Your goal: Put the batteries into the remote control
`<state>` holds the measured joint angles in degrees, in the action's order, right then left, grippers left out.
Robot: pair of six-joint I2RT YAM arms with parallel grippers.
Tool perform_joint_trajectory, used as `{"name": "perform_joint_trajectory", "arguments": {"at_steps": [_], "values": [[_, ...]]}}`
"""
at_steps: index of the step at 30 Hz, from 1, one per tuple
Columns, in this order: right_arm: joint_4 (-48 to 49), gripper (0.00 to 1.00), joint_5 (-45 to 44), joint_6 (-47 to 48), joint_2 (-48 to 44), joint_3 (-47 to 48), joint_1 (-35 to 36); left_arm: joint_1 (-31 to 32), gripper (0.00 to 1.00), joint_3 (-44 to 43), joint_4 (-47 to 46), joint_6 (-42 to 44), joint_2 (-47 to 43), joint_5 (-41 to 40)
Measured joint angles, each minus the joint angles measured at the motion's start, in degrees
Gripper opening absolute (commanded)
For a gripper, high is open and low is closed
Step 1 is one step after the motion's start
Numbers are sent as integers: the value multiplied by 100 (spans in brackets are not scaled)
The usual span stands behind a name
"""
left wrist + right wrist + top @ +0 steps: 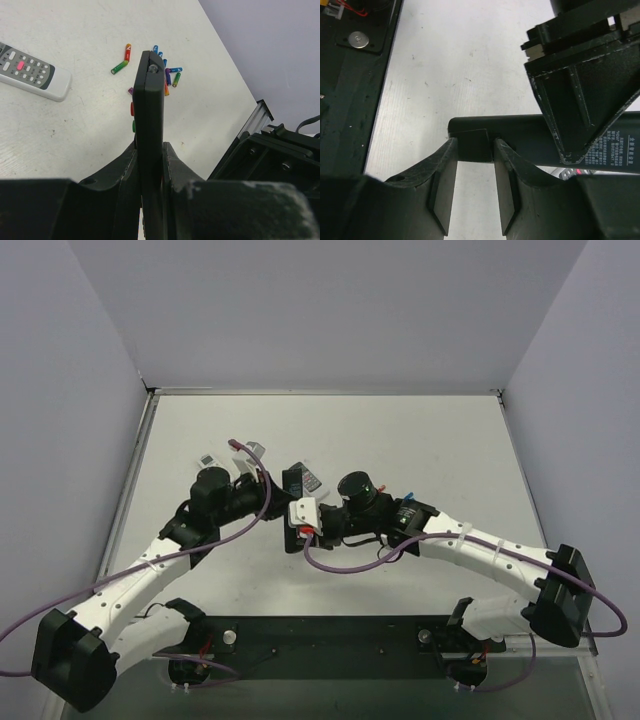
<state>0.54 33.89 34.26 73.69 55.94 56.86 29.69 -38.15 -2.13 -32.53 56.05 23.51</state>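
Holding remote (149, 100) on edge, left pincer (149, 152) clamped on it | right pincer (475, 146) pinching its end | batteries (168, 76) loose on surface (75, 135), upper centre of left wrist view | progress: apparently none loaded, all loading left

1. The top view looked down from high behind the arm bases (195, 665), at the frame's bottom, taking in the whole desk (420, 430) from afar.
2. The left wrist view sat close behind the left end effector (150, 147), facing along the remote control (148, 100) and down at the desk.
3. The right wrist view sat close behind the right end effector (475, 145), facing down; both wrist views shared that remote control.
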Motion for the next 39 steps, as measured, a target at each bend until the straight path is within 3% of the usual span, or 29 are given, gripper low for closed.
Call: {"name": "perform_joint_trajectory", "arguments": {"at_steps": [12, 16, 22, 23, 25, 27, 35, 39], "values": [[474, 31, 52, -501, 935, -153, -691, -2, 0, 297, -1222, -330, 1185, -372], [638, 37, 35, -737, 968, -345, -828, 0, 0, 409, -1685, -426, 1716, -546], [1093, 58, -352, -1427, 804, -651, -1034, -2, 0, 601, -2065, -461, 2312, -1010], [1121, 69, -474, -1609, 710, -723, -1086, -4, 0, 664, -2094, -474, 2312, -1084], [1113, 76, -769, -2011, 509, -820, -1226, -4, 0, 769, -2116, -487, 2236, -1202], [1060, 99, -1130, -2413, 302, -828, -1379, -7, 0, 905, -2096, -507, 2037, -1349], [103, 99, -2446, -3816, -280, -785, -1792, -94, 0, 1342, -1838, -695, 313, -1561], [-654, 84, -2855, -4304, -254, -584, -1908, -168, 0, 1563, -1558, -800, -557, -1550]]}}
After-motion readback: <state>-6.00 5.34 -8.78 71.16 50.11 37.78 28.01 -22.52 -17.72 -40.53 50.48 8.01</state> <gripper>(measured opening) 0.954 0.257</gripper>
